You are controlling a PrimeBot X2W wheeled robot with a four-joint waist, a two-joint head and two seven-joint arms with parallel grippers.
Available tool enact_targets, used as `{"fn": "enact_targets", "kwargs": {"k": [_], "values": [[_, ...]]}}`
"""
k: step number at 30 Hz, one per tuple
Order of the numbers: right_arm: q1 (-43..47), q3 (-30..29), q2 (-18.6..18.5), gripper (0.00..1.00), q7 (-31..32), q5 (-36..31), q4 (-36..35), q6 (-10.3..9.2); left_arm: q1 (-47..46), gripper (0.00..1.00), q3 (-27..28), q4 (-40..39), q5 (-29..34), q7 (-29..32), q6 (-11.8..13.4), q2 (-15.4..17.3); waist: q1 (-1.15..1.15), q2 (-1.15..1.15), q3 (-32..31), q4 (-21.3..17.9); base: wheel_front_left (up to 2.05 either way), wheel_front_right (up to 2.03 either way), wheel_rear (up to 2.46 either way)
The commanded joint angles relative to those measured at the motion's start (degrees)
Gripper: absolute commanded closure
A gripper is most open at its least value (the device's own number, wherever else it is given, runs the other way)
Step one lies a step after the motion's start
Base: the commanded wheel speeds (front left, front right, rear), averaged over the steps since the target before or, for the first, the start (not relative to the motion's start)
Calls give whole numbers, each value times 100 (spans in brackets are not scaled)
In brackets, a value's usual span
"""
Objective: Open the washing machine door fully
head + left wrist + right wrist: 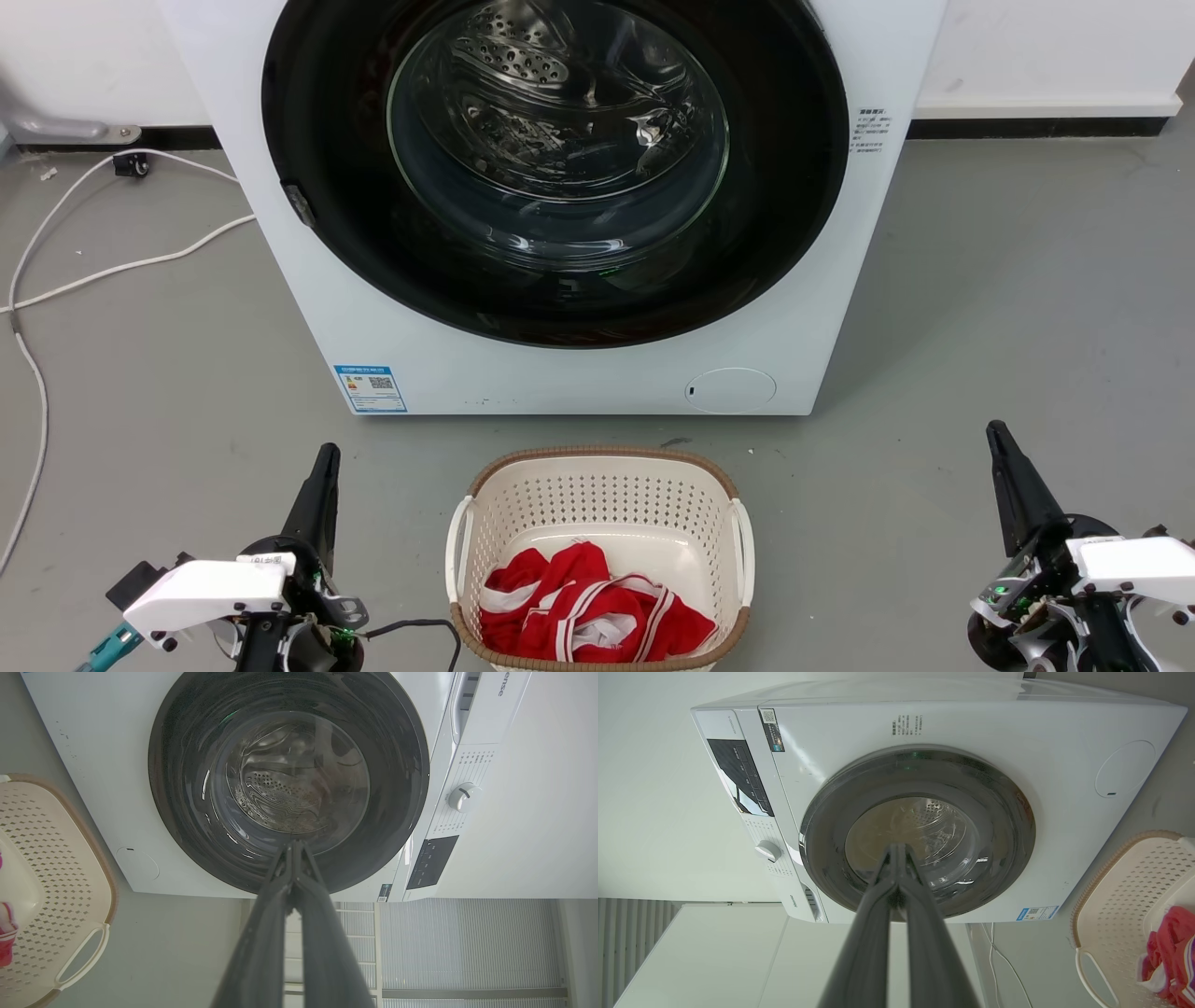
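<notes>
The washing machine door [336, 224] is a big round glossy black ring around a clear glass bowl, lying flush against the white machine front. The same washing machine door [187, 826] fills much of the left wrist view, and the washing machine door [1008, 826] faces the right wrist camera too. My left gripper [324, 459] hovers low at the lower left, fingers together, well short of the machine. My right gripper [997, 437] sits at the lower right, also shut and holding nothing. In each wrist view the fingertips of the left gripper [294, 845] and of the right gripper [897, 848] meet.
A cream laundry basket [597, 467] with red and white clothes [588, 611] stands on the grey floor between my grippers, in front of the machine. White cables [103, 271] trail across the floor at the left. A white wall runs behind the machine.
</notes>
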Motion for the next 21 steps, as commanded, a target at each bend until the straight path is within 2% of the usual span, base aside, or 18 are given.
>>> {"fn": "enact_targets", "kwargs": {"k": [1, 6, 7, 15, 21], "values": [[-78, -16, 13, 100, 15, -29, 10, 0, -46, 100, 18, 4, 11, 25, -16, -3, 0, 0, 0, 0, 0, 0, 0], [-79, -22, 19, 100, 24, -34, 11, 0, -47, 100, 21, 4, 16, 28, -16, -6, 0, 0, 0, 0, 0, 0, 0], [10, -8, 8, 0, -4, -8, 11, 0, 6, 0, -1, 14, 1, -4, 1, -3, 0, 0, 0, 0, 0, 0, 0], [77, 103, 19, 0, -211, -60, -101, 0, -10, 0, -169, -98, 60, -198, 1, -12, 0, 0, 3, -1, 0, 0, 0], [91, 108, 25, 0, -369, -356, -219, 0, -42, 0, -263, -280, 325, -379, 0, 5, 0, 0, 6, 8, 0, 0, 0]]}}
